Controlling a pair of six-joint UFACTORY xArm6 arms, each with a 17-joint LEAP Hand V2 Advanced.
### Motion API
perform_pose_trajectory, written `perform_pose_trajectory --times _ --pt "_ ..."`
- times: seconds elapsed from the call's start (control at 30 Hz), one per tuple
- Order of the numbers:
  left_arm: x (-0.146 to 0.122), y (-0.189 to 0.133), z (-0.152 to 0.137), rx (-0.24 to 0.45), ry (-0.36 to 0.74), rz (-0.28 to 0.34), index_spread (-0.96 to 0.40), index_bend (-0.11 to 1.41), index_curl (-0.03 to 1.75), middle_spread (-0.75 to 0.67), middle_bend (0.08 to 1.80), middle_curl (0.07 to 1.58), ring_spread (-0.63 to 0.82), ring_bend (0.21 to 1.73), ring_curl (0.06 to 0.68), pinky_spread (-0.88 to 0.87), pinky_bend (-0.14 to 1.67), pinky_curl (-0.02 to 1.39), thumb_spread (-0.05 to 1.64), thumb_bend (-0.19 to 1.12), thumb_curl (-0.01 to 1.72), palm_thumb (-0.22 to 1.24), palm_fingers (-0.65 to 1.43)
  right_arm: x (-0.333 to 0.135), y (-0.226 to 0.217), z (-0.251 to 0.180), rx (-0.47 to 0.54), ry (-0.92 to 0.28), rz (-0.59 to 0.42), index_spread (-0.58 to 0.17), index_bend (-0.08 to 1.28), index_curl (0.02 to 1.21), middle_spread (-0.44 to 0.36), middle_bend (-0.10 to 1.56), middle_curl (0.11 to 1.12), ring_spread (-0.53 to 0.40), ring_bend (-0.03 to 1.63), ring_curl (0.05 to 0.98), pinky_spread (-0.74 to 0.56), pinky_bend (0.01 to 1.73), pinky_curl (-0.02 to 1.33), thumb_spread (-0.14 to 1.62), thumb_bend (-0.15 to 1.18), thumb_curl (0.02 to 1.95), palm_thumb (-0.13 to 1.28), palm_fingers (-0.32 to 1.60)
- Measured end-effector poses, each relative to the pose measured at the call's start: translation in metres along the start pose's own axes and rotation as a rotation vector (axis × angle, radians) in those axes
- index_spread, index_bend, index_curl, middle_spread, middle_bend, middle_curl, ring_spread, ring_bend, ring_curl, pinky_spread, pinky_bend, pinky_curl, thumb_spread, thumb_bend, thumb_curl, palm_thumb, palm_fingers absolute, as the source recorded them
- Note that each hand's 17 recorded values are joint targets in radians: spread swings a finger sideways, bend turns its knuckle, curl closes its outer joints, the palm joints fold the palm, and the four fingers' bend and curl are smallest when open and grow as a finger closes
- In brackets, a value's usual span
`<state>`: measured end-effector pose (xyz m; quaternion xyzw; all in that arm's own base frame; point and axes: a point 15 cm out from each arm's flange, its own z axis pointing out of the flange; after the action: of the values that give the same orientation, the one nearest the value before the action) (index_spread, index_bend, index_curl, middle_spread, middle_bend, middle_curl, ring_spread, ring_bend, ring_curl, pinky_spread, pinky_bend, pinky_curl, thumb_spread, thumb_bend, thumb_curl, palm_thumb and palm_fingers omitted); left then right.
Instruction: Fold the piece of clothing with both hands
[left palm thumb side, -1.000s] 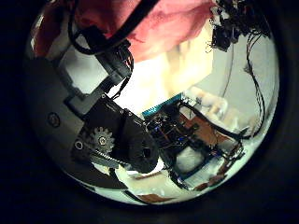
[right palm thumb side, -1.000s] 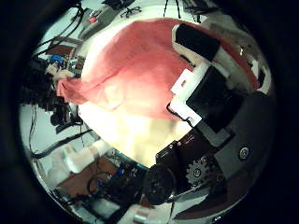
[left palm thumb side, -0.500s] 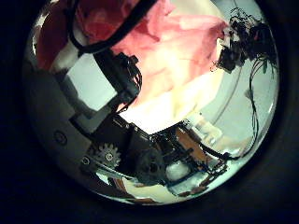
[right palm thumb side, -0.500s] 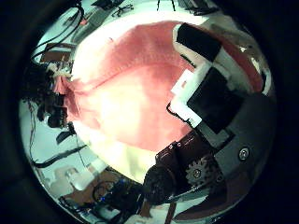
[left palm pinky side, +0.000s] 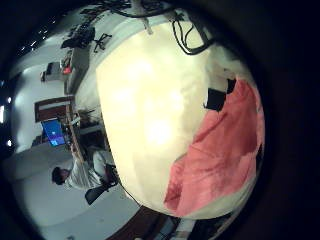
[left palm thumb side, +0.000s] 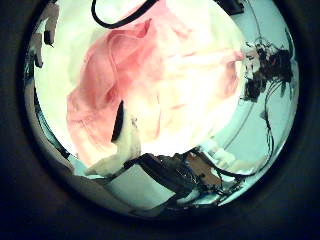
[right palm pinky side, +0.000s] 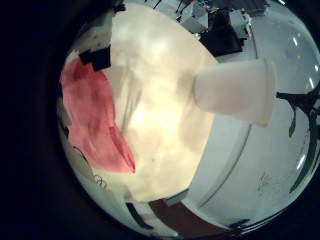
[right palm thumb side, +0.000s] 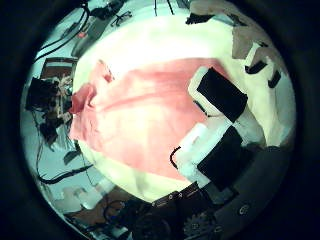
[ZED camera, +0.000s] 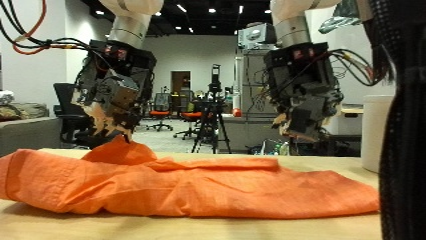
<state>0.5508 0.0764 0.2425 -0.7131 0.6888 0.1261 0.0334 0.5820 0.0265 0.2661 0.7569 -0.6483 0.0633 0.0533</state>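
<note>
Under the left hand (ZED camera: 109, 100), a long, rumpled orange-pink cloth garment (ZED camera: 187, 183) lies spread flat across the pale wooden table (ZED camera: 340, 163). That hand hangs from the top of the outside view with its fingers curled downward, and their tips pinch a small peak of the fabric that rises just below them from the garment's end. From there the cloth runs in low folds across the tabletop toward the other arm, thinning to a flatter strip at its far end. Both of the left palm's cameras show the garment lying on the pale table (left palm pinky side: 150, 110), bunched into loose wrinkles (left palm thumb side: 150, 80) close beneath that palm. Above the far end of the garment, the right hand (ZED camera: 306, 90) hangs clear of the fabric with its fingers bent and holding nothing. Its thumb-side camera looks down on the garment (right palm thumb side: 140, 110) spread broadly on the table below, with the hand's own black and white fingers (right palm thumb side: 222, 100) over the cloth's edge.
</note>
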Motion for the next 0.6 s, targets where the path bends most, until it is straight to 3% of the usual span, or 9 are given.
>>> perform_pose_trajectory --times 0.17,0.27,0.37,0.47,0.6 --pt "-0.013 0.011 -0.012 0.004 0.005 -0.005 0.06 0.17 0.45 0.1 0.32 0.43 0.04 0.8 0.385 -0.28 0.89 0.5 1.09 -0.03 0.38 0.41 0.05 0.043 0.021 -0.03 0.023 0.001 0.035 -0.4 0.35 0.58 -0.187 0.82 0.57 -0.293 1.17 0.495 -0.36 0.97 0.53 1.42 -0.01 0.39 0.71 0.35" --pt "-0.013 0.028 -0.015 -0.029 0.01 0.018 0.07 0.18 0.44 0.12 0.32 0.42 0.1 0.76 0.366 -0.2 0.82 0.48 1.08 -0.03 0.36 0.4 0.03 0.054 0.05 -0.033 -0.016 -0.003 -0.021 -0.392 0.41 0.6 -0.172 0.81 0.56 -0.244 1.01 0.458 -0.22 0.78 0.5 1.42 -0.02 0.37 0.68 0.1" --pt "-0.005 0.05 -0.011 -0.068 0.037 0.046 0.08 0.18 0.43 0.14 0.31 0.41 0.15 0.71 0.343 -0.11 0.75 0.46 1.08 -0.03 0.34 0.39 0.02 0.06 0.078 -0.019 -0.077 -0.013 -0.073 -0.373 0.37 0.55 -0.12 0.68 0.5 -0.132 0.83 0.386 -0.04 0.7 0.44 1.4 -0.03 0.33 0.6 -0.07" --pt "0.009 0.073 -0.001 -0.099 0.071 0.075 0.08 0.18 0.41 0.15 0.29 0.4 0.18 0.69 0.326 -0.05 0.7 0.43 1.08 -0.03 0.33 0.38 0.02 0.055 0.114 0.01 -0.163 -0.033 -0.14 -0.372 0.33 0.5 -0.088 0.54 0.44 -0.046 0.7 0.324 0.11 0.63 0.39 1.35 -0.03 0.31 0.54 -0.07" --pt "0.026 0.089 0.004 -0.089 0.088 0.108 0.08 0.17 0.4 0.16 0.28 0.39 0.21 0.66 0.309 0.02 0.65 0.41 1.07 -0.02 0.32 0.38 0.04 0.055 0.146 0.04 -0.247 -0.026 -0.209 -0.375 0.26 0.45 -0.064 0.41 0.39 0.043 0.56 0.273 0.21 0.56 0.35 1.23 -0.03 0.29 0.49 -0.08"
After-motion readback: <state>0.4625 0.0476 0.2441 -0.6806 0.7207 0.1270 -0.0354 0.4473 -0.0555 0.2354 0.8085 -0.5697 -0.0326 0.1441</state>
